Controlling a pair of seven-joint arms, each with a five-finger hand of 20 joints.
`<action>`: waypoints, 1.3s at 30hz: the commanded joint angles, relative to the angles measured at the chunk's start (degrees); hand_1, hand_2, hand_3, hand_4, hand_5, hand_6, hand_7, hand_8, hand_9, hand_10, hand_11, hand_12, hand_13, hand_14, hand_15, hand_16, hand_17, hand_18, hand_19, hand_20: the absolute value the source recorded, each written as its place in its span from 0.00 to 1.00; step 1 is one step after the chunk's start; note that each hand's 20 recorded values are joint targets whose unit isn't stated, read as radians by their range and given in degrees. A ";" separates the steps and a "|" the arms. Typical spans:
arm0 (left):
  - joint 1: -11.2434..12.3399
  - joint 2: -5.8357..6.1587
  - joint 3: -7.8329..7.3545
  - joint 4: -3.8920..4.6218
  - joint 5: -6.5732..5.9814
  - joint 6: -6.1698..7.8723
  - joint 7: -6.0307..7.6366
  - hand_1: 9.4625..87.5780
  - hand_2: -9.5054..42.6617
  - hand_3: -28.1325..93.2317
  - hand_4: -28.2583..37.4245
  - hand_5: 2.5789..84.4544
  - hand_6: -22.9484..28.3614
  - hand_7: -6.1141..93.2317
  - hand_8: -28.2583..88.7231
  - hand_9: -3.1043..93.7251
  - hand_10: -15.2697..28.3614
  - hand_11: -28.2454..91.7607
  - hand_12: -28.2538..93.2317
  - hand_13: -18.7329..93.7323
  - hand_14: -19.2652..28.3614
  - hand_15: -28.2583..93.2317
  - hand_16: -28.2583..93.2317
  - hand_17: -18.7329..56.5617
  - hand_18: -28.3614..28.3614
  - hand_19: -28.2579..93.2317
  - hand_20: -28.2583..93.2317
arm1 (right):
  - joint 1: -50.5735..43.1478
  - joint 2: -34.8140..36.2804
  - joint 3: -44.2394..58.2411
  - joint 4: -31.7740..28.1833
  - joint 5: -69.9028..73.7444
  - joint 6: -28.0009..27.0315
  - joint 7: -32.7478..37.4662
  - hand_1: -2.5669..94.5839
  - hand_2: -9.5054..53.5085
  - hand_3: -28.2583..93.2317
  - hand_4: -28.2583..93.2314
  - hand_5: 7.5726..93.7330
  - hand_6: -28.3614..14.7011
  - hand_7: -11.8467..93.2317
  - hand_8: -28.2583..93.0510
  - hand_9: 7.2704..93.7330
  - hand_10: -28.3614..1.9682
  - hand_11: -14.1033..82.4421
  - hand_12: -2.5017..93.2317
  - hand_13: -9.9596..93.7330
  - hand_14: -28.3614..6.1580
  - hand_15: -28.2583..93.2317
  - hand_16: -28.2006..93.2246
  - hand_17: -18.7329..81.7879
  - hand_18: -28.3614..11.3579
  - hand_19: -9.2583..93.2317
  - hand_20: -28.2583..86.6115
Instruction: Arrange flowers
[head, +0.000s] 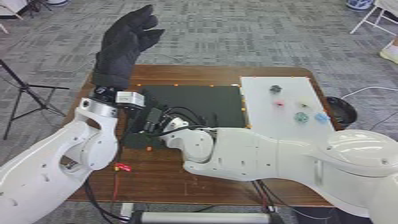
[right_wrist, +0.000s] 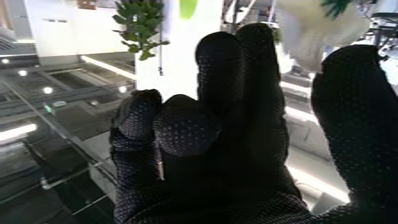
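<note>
Flowers (head: 301, 117), small and many-coloured, lie spaced on the white rectangular board (head: 262, 92), upper right in the head view, likely so we can pick each singly. Our black-fabric left hand (head: 123, 52), upper left, is loosely spread, probably raised for clearance; our black-fabric right hand (right_wrist: 240, 150) has its thumb apart from partly bent fingers, clamped on nothing we see.
</note>
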 joint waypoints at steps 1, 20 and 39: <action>-1.07 -1.32 0.71 0.16 0.07 -0.10 0.19 0.25 0.11 0.81 0.09 0.36 0.48 0.30 0.16 0.31 0.63 0.48 0.40 0.38 0.71 0.55 0.27 0.14 0.86 0.57 0.38 | 0.26 -0.62 0.17 0.57 -0.72 2.14 1.87 0.38 0.00 0.84 0.00 0.64 0.68 0.54 0.28 0.68 0.62 0.70 0.43 0.74 0.60 0.90 0.55 0.49 0.21 0.90 0.69; -2.53 -1.23 1.97 0.24 -0.14 1.22 0.81 0.26 0.12 0.81 0.08 0.36 0.48 0.30 0.15 0.31 0.63 0.48 0.40 0.38 0.71 0.55 0.27 0.14 0.86 0.57 0.38 | 0.60 -0.93 -0.42 3.76 4.22 9.91 -7.62 0.61 0.05 0.68 0.00 0.83 0.71 0.53 0.38 0.83 0.68 0.74 0.51 0.81 0.61 0.91 0.58 0.53 0.22 0.93 0.67; 0.23 -0.46 -0.43 -0.82 -0.28 0.38 1.26 0.25 0.12 0.81 0.08 0.36 0.48 0.30 0.15 0.31 0.63 0.48 0.40 0.38 0.71 0.54 0.27 0.14 0.86 0.57 0.38 | 0.81 -0.76 -0.94 3.19 5.73 9.43 -9.31 0.52 0.05 0.88 0.00 0.80 0.69 0.46 0.33 0.83 0.76 0.59 0.62 0.79 0.63 0.91 0.58 0.52 0.24 0.91 0.68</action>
